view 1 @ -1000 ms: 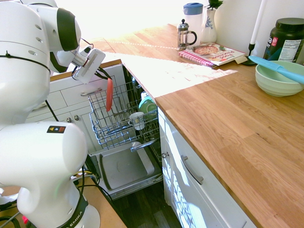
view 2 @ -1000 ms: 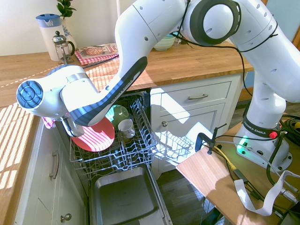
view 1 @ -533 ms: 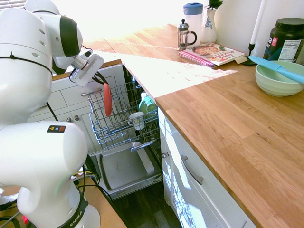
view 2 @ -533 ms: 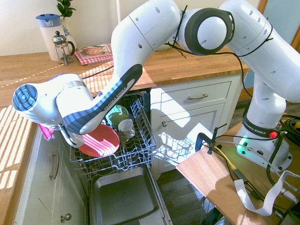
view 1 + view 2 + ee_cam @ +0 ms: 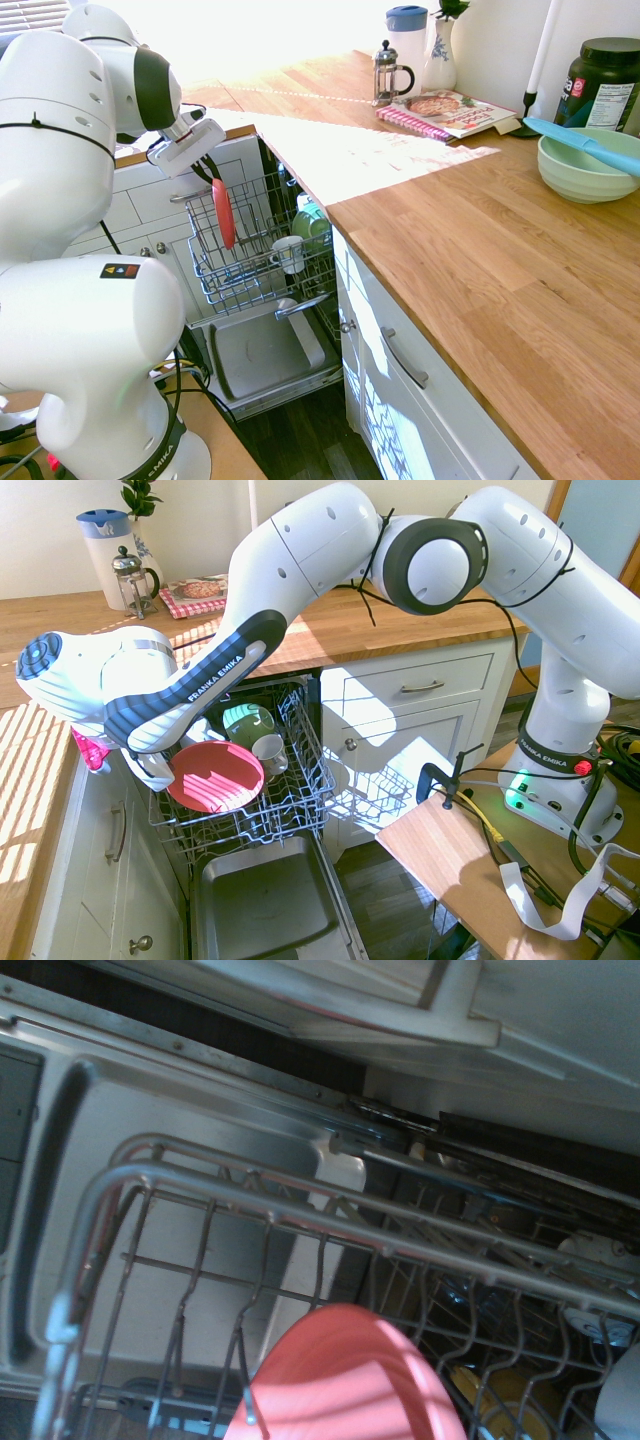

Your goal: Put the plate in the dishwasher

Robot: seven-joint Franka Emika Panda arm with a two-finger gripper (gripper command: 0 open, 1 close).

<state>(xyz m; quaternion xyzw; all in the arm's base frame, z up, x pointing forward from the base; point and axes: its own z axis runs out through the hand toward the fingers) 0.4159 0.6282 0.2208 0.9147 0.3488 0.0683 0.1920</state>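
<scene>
Pincer (image 5: 160, 770) clamping plate (image 5: 215, 777); plate tipped flatter, lower over rack (image 5: 290, 780)

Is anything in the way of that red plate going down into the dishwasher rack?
Nothing visible blocks it. The gripper holds the plate on edge over the near end of the dishwasher rack, where the wires look bare. A white mug and a green dish sit further along, beside its path.

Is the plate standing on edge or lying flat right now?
On edge. The plate shows as a thin upright sliver in the first exterior view, hanging over the dishwasher's rack.
</scene>
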